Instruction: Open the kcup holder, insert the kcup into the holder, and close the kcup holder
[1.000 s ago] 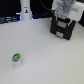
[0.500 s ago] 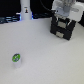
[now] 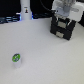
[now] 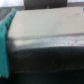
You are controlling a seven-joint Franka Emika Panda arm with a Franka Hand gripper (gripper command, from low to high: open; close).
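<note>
No text or label seems legible in these blurred views.

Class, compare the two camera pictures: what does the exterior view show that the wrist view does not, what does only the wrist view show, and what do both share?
Only the exterior view shows the kcup on the white table, the gripper and a white column with blue lights. Only the wrist view shows a blurred close-up with a teal edge. Both probably share the black kcup holder.

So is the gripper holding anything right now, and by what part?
Cannot tell. The gripper is up at the kcup holder, with its fingertips hidden; the kcup lies apart on the table, unheld.
</note>
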